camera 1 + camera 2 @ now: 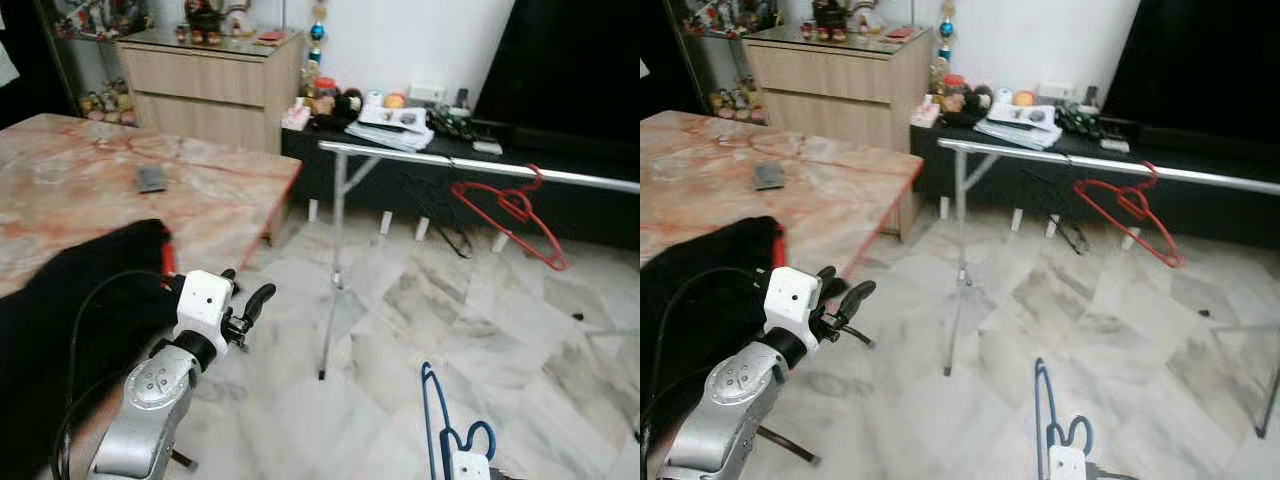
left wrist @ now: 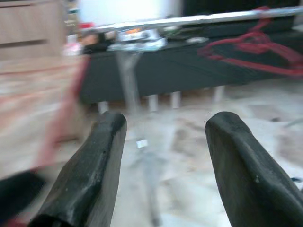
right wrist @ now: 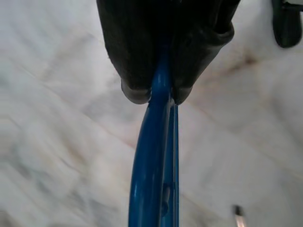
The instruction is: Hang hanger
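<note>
- Far left, a marble-topped table (image 1: 90, 190) carries a small dark flat object (image 1: 151, 178), and a black cloth (image 1: 60, 320) with a strip of red at its edge lies over the near part of the table.
- Behind the table, a wooden cabinet (image 1: 210, 85) stands against the far wall with small items on top.
- Near left, the left gripper (image 2: 163, 156) is raised in front of the black cloth, its two fingers (image 2: 97, 170) spread apart with nothing between them; it faces the rail across the room.
- Across the middle and right, a silver clothes rail (image 1: 470, 165) runs at table height on a thin metal leg (image 1: 335, 270) over the pale marble floor (image 1: 520, 330).
- Beyond the rail, a low black bench (image 1: 400, 150) holds papers, toys and other clutter.
- Far right, a red hanger (image 1: 510, 215) hangs from the rail, hooked over it and tilted.
- Near right, at the bottom edge, the right gripper (image 3: 161, 97) has its fingers pressed on the blue hanger (image 1: 440, 425), which points up from it above the floor, near and well apart from the rail.
</note>
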Tool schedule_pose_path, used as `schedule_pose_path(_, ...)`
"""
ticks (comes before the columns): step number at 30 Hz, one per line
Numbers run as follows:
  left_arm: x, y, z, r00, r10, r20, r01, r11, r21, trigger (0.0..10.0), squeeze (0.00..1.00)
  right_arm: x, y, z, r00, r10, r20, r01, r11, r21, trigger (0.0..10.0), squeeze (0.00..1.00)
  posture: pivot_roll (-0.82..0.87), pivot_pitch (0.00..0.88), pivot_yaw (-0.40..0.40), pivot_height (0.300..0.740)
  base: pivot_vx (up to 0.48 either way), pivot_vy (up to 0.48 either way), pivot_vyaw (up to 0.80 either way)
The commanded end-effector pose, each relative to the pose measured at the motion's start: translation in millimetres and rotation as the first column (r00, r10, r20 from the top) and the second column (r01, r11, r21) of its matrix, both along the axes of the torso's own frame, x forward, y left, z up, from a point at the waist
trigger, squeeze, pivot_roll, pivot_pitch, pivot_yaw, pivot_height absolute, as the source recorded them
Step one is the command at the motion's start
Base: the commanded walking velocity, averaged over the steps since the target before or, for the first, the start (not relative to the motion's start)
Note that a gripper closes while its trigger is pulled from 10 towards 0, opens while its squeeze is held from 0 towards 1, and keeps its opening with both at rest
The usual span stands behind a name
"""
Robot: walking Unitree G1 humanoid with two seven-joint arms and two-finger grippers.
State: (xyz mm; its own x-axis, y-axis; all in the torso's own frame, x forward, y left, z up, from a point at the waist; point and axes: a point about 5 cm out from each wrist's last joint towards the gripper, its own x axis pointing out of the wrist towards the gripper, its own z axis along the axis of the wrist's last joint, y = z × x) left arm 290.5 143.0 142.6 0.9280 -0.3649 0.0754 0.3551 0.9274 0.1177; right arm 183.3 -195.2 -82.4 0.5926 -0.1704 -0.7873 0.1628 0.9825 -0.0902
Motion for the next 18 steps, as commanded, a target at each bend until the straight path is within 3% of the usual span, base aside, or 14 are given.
schedule_pose_path(1,1.9,6.2,7.7,0.999,0.014,0.032,-0.015,1.000,0.025,10.0,0.00,6.3,3.3,2.8,1.000,-0.006,0.023,0.006,1.000,0.010,10.0,0.00,0.14,0.020,-0.041,0.740,0.000,-0.480,0.00)
schedule_pose_path(16,0.6,2.6,7.9,0.999,-0.008,0.038,0.007,1.000,0.029,10.0,0.00,6.8,2.5,3.3,0.999,-0.017,0.029,0.017,1.000,0.005,10.0,0.00,0.14,0.025,-0.044,0.740,0.000,-0.480,0.00)
schedule_pose_path(18,0.2,0.9,7.4,0.999,-0.018,0.033,0.017,1.000,0.025,10.0,0.00,7.2,2.2,3.5,0.999,-0.019,0.030,0.019,1.000,0.005,10.0,0.00,0.14,0.029,-0.046,0.740,0.000,0.000,0.00)
